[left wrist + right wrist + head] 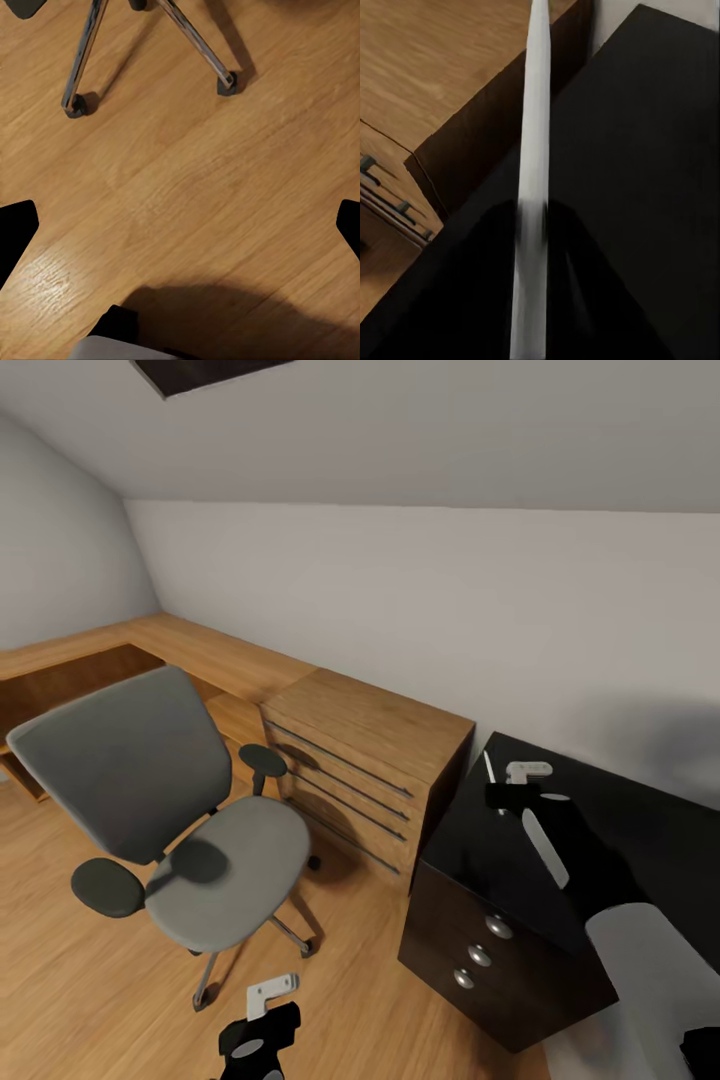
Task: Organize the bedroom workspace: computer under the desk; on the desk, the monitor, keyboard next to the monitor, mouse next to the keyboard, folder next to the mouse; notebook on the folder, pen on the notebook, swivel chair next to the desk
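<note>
2 claws are up on my head feed. My right claw (508,788) hangs over the desk (470,850), near the top's left end and back edge, and it is clamped on a thin white pen (490,766) that sticks out past the fingers toward the wall. On the right wrist feed the pen (531,187) runs as a blurred white bar above the desk's black top (645,150), clear of the surface as far as I can tell. The desk's 3 round silver knobs (480,955) face me on its front.

My left claw (262,1015) sits low over the wood floor (80,980), jaws spread wide with nothing between them; the left wrist feed has its fingertips (16,225) at the frame's opposite edges above bare boards. The chair (190,820) stands on the floor just ahead of that claw, well apart from the desk, its back toward the left wall. Between chair and desk is a wooden chest (370,760), its right side close against the desk's left end.
</note>
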